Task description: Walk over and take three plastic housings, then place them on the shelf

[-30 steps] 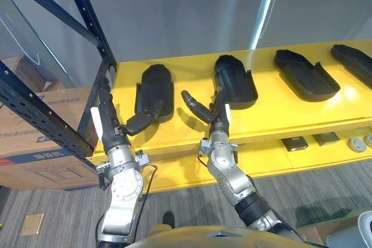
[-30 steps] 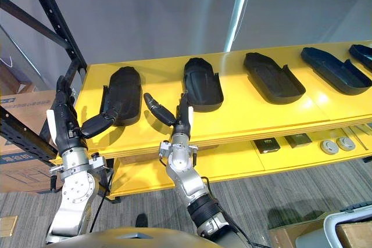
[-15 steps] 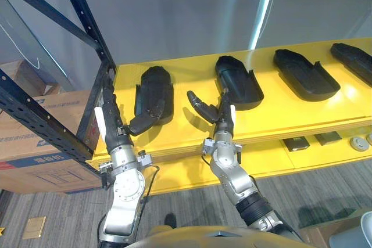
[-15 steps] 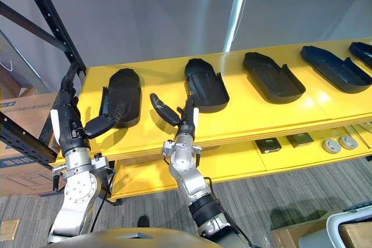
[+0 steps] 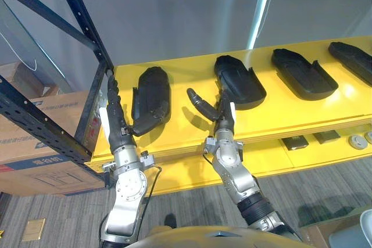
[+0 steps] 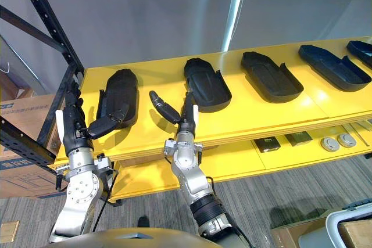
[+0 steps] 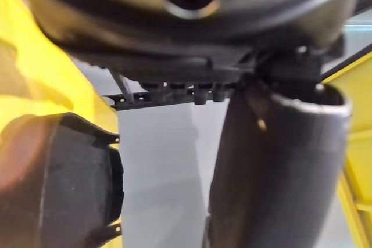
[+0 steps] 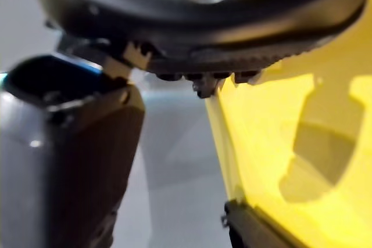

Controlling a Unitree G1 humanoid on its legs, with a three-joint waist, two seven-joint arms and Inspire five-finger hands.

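Left robot hand (image 5: pixel 119 133) and right robot hand (image 5: pixel 224 120) spread empty, we reckon the light, stiff leftmost housing (image 5: pixel 152 88) wants a rim grip.

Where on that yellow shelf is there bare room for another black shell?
The widest bare patch is the front strip of the shelf, before the third shell and fourth shell. A narrower gap lies between the second shell and the third. The left end is crowded: the left hand is at the first shell, the right hand in the gap beside it.
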